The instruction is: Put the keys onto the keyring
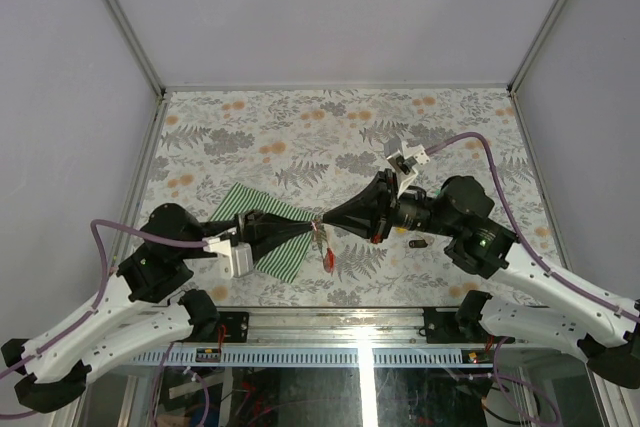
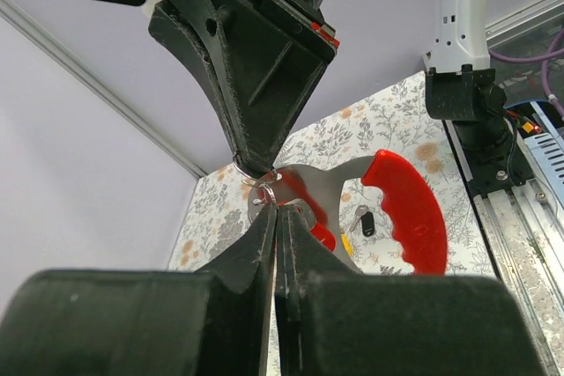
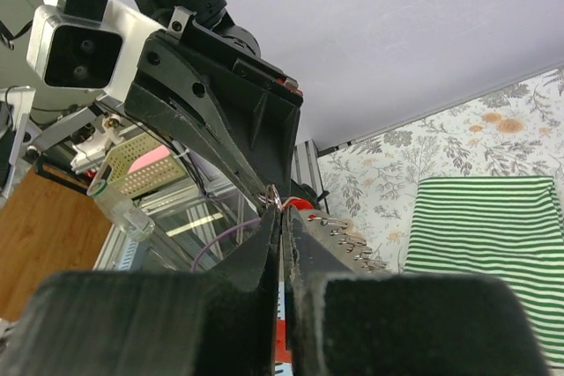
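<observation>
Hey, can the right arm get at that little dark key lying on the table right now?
Probably not yet: the right end effector is shut on the keyring. The dark key lies uncovered beside that arm.

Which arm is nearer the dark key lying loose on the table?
Right. The dark key lies close beside the right arm, by its wrist; the left arm is across the middle, above the striped cloth.

Pale lilac walls (image 1: 330,7) rise at nine, twelve and three o'clock — grey metal posts (image 1: 120,17) in the far corners — around a fern-patterned table (image 1: 300,127), evenly lit.
</observation>
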